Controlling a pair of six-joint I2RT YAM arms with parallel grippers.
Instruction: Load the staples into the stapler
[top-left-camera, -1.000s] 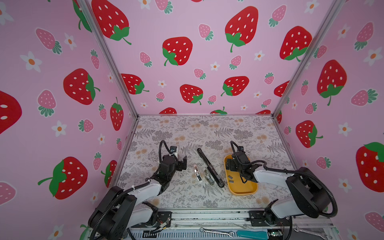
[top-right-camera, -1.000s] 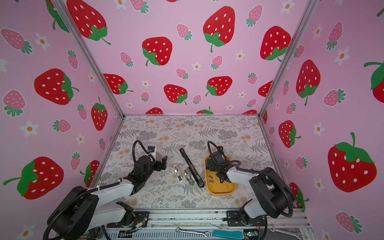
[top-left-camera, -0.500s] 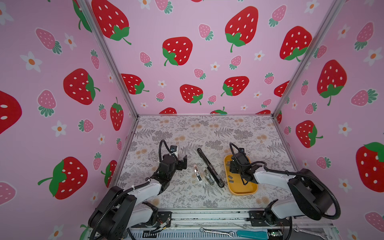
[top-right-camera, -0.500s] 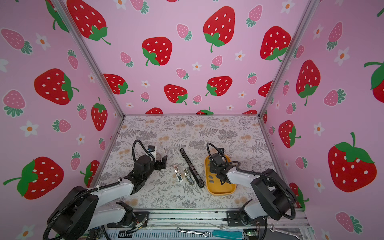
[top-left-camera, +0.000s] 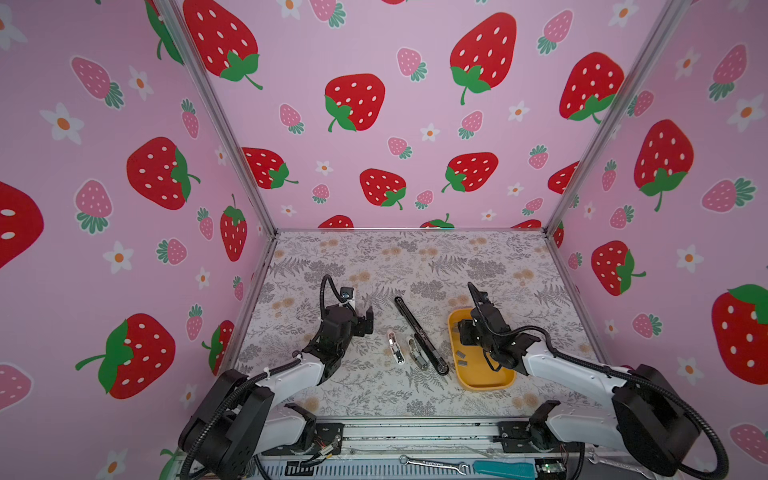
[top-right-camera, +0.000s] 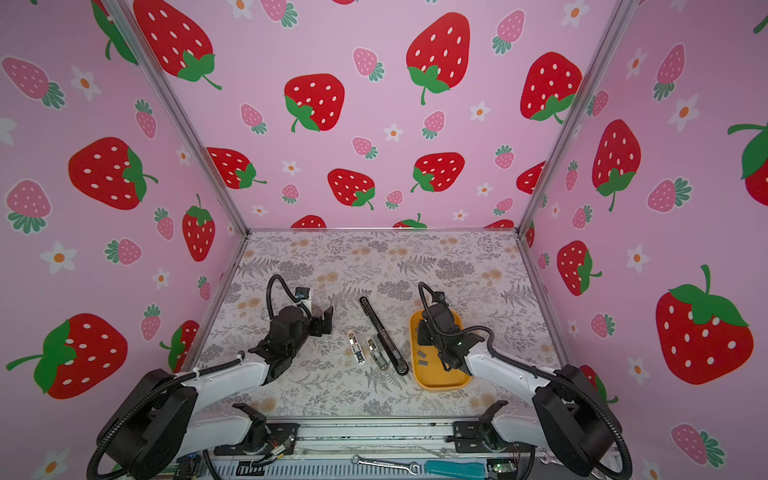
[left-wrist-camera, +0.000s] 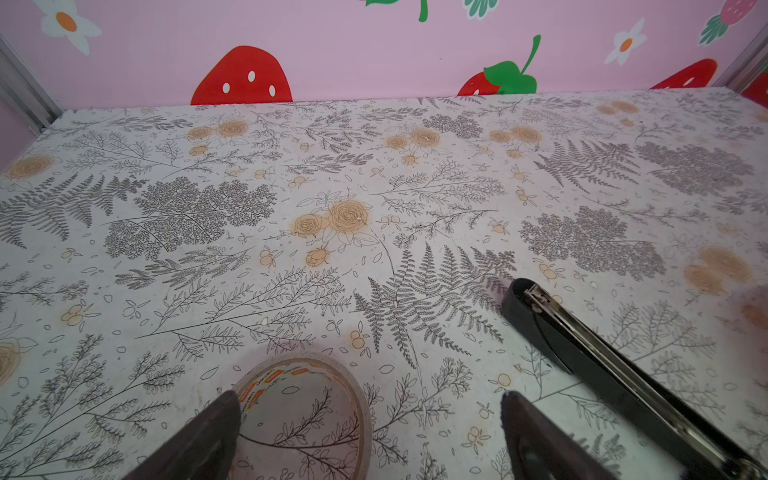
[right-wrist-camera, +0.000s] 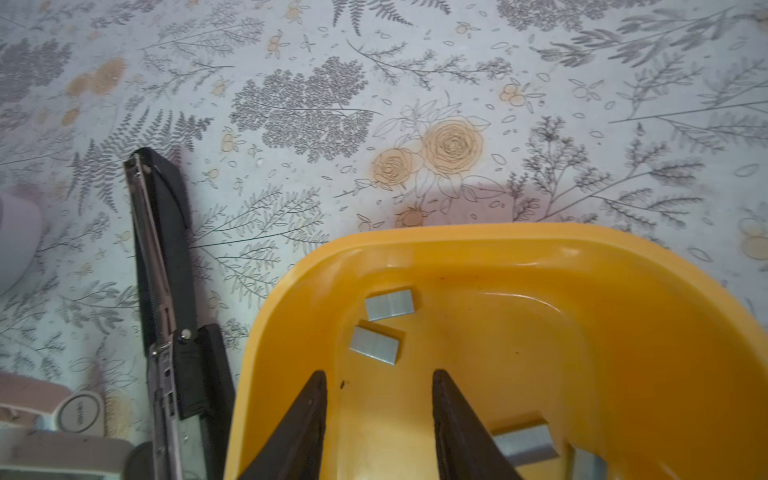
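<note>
Right tool (right-wrist-camera: 379, 374), jaws apart and empty, hovers over staples (right-wrist-camera: 390, 304) in a yellow tray (right-wrist-camera: 478, 232), likely to grab one; left tool (left-wrist-camera: 370, 399) open.

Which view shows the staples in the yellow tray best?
Right wrist: the staples appear large and sharp, several strips in the yellow tray. In both top views they are tiny grey specks; the left wrist view misses them.

I see open mat (top-left-camera: 415, 257) at the far side, black stapler (top-left-camera: 417, 334) and yellow tray (top-left-camera: 486, 384) crowding centre, tape roll (left-wrist-camera: 299, 365) by left gripper (left-wrist-camera: 370, 399)
</note>
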